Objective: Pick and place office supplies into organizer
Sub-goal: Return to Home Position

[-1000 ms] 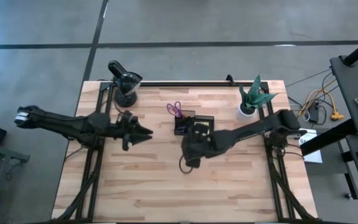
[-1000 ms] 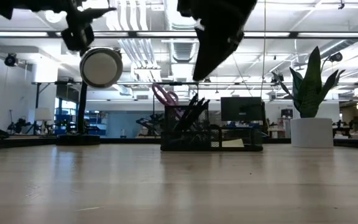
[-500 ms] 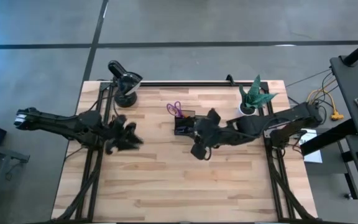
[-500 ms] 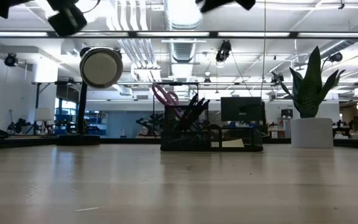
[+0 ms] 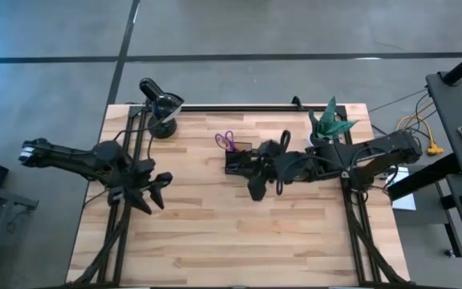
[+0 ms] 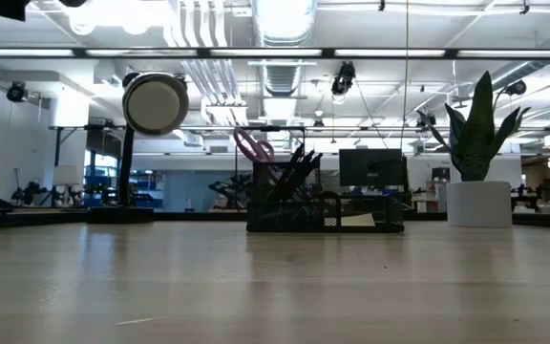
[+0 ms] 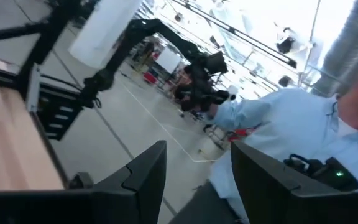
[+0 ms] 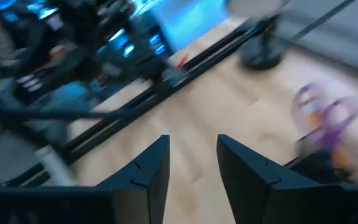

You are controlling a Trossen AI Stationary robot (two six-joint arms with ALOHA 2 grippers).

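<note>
Dark, mesh-sided rectangular organizer (image 5: 239, 160) stands on the light wooden plank table (image 5: 215, 241), just beside the right gripper (image 5: 257, 191) and a little past its fingers toward the table's far edge. In the organizer, the purple-handled scissors (image 6: 253, 146) stand handles up at the end nearer the black round-headed desk lamp (image 5: 160, 108). Thin dark pens (image 6: 294, 164) lean in the same part, and a pale flat pad (image 6: 356, 219) lies low at the other end. Only the low view shows the pens and pad; from above, just the scissors stand out of the box. The right wrist view shows that gripper's two dark fingers (image 8: 154, 168) spread apart and gripping nothing, with the scissors blurred ahead and to one side of them. The left gripper (image 5: 155, 191) hangs near the table's left edge, well apart from the organizer, its fingers (image 7: 148, 177) likewise spread and empty. Beyond them, past the table's edge, is a person in a pale blue shirt (image 7: 284, 121). A green potted plant in a white pot (image 5: 327, 127) stands behind the right arm.
</note>
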